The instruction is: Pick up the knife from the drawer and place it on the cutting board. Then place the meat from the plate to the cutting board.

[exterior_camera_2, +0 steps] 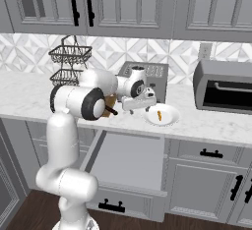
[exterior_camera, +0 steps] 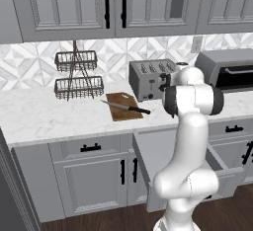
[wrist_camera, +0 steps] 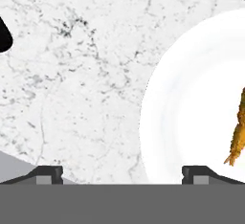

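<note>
The knife (exterior_camera: 126, 108) lies across the dark brown cutting board (exterior_camera: 122, 106) on the counter; the black end of its handle (wrist_camera: 4, 34) shows at the left edge of the hand view. To the board's right stands the white plate (exterior_camera_2: 167, 118) with the small orange-tan meat (exterior_camera_2: 159, 114) on it. My gripper (exterior_camera_2: 138, 107) hangs open just above the counter at the plate's near-left rim, holding nothing. In the hand view one fingertip (wrist_camera: 195, 172) is over the plate (wrist_camera: 186, 98) and the other over marble, with the meat (wrist_camera: 237, 132) off to the right. The wide grey drawer (exterior_camera: 165, 143) stands pulled out below.
A silver toaster (exterior_camera: 149, 79) stands right behind the board and plate. A dark toaster oven (exterior_camera_2: 224, 86) sits to the right, a two-tier wire basket rack (exterior_camera: 78, 75) to the left. The open drawer (exterior_camera_2: 129, 160) juts out under the counter edge. Wall cabinets hang above.
</note>
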Controlling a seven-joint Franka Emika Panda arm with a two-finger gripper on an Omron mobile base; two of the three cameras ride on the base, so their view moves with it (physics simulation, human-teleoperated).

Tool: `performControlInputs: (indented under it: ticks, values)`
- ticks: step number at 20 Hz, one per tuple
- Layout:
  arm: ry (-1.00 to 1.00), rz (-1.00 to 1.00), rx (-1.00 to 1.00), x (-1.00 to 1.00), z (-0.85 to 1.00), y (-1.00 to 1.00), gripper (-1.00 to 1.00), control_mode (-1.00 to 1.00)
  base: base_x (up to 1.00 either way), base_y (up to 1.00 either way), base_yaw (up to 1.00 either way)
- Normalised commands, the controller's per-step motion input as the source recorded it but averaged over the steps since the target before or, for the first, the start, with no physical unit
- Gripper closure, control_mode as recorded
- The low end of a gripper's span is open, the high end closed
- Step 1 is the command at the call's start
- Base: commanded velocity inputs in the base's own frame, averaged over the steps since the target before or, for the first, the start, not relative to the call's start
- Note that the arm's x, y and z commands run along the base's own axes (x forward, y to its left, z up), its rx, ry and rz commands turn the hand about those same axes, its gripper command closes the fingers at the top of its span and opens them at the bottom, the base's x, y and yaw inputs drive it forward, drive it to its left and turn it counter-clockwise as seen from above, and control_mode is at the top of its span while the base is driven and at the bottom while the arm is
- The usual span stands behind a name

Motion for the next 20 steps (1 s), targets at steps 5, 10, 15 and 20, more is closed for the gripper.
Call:
performControlInputs:
  ticks: [5,10,15,20]
  values:
    - [0.00,-0.23,0.00,0.41,0.00,-0.59,-1.00,-1.00,0.00,0.00,0.00]
    - [0.00,-0.11,0.00,0.34,-0.01,-0.64,-1.00,-1.00,0.00,0.00,0.00]
    - [0.00,-0.01,0.00,0.10,-0.21,-0.36,-1.00,-1.00,0.00,0.00,0.00]
    - [-0.03,0.00,0.00,-0.10,-0.69,-0.03,-1.00,-1.00,0.00,0.00,0.00]
